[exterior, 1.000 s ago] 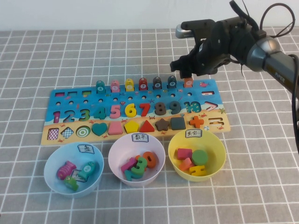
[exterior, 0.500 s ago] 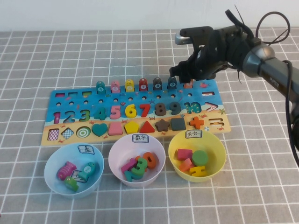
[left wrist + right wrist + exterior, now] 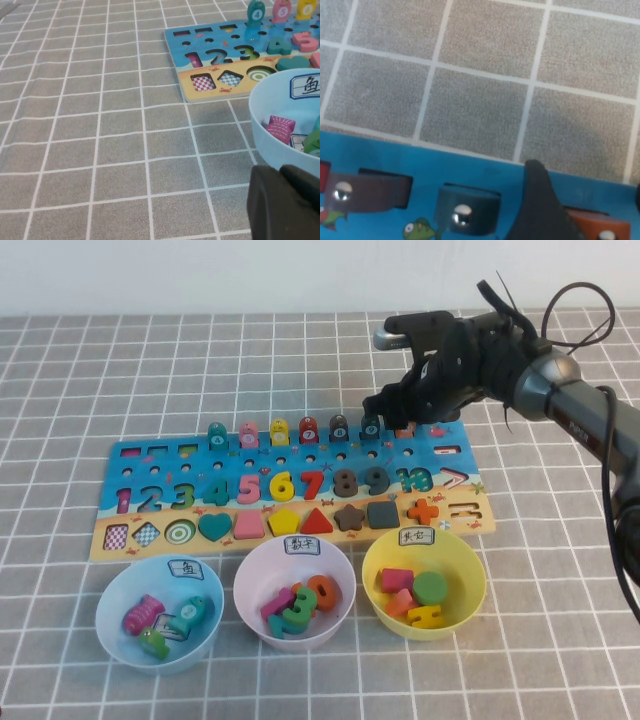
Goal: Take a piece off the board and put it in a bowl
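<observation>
The blue number-and-shape board (image 3: 150, 448) lies mid-table with a back row of fish pegs, then numbers, then shapes. My right gripper (image 3: 404, 418) is low over the right end of the back row. In the right wrist view the right gripper (image 3: 586, 181) is open, with one finger (image 3: 540, 210) on each side of the orange fish piece (image 3: 595, 223). That piece is mostly hidden under the gripper in the high view. My left gripper (image 3: 282, 202) is shut and empty, low beside the blue bowl (image 3: 270, 145).
Three bowls stand in front of the board: blue (image 3: 108, 602) with fish pieces, pink (image 3: 249, 576) with numbers, yellow (image 3: 472, 573) with shapes. A dark blue fish peg (image 3: 466, 210) and a brown one (image 3: 367, 190) stand next to the orange one. The right arm's cables loop at the back right.
My right gripper has come down and slightly toward the board, from above the back row to around the orange fish piece. The bowls and other pieces have not moved.
</observation>
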Controlling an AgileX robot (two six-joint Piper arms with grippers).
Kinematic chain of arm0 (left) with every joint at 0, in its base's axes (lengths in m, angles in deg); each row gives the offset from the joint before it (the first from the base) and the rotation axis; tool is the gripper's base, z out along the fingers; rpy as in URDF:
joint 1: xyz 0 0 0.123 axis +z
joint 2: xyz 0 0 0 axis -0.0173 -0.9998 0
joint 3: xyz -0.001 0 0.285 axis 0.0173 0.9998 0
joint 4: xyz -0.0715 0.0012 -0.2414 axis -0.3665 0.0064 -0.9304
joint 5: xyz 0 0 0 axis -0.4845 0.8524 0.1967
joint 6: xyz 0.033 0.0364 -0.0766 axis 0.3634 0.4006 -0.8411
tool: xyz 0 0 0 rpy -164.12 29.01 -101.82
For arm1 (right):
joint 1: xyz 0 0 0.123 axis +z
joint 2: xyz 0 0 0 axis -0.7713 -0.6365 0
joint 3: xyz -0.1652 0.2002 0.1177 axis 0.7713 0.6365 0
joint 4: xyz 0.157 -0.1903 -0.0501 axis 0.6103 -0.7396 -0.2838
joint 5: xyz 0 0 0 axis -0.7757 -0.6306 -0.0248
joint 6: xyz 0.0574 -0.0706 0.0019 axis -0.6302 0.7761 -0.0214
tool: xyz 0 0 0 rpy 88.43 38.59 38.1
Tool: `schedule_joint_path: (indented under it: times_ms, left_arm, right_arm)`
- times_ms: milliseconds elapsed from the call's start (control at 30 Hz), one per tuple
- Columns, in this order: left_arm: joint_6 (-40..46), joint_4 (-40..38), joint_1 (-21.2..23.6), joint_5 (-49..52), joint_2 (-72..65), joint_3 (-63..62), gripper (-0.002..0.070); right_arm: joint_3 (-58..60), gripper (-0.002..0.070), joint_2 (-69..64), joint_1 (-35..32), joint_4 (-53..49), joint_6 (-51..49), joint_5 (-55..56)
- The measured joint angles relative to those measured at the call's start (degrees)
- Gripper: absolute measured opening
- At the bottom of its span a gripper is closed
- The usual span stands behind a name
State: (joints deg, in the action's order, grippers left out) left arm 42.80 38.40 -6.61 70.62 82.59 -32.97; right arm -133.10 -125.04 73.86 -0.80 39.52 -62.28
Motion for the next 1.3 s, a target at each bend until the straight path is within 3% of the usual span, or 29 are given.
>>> schedule_joint_path:
  times_ms: [633, 900, 1300]
  left_arm:
    - [0.0, 0.0, 0.0, 0.0, 0.0, 0.0, 0.0]
    - [0.0, 0.0, 0.0, 0.0, 0.0, 0.0, -0.0001]
    - [0.0, 0.0, 0.0, 0.0, 0.0, 0.0, -0.0001]
  right_arm:
    - [-0.12, 0.0301, -0.34, 0.0, -0.21, 0.0, 0.48]
    - [-0.12, 0.0228, -0.46, -0.08, -0.21, 0.0, 0.48]
    - [-2.29, 0.0209, -0.46, -0.08, -0.21, 0.0, -1.53]
